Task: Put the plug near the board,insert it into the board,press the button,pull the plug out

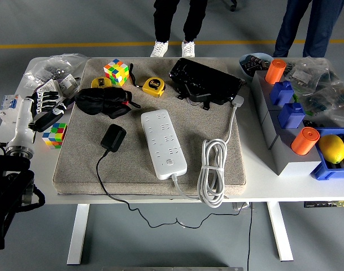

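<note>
- At the table's left edge we've got our left hand (46, 105) raised, fingers loosely spread, holding nothing.
- Our black plug (112, 138) lies on the grey mat (205, 121), left of the white board (163, 142).
- The board's long axis runs near-to-far, its cable end toward us.

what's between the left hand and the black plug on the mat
In the head view, a Rubik's cube sits just below the left hand, at the mat's left edge; from there to the plug is bare mat.
</note>
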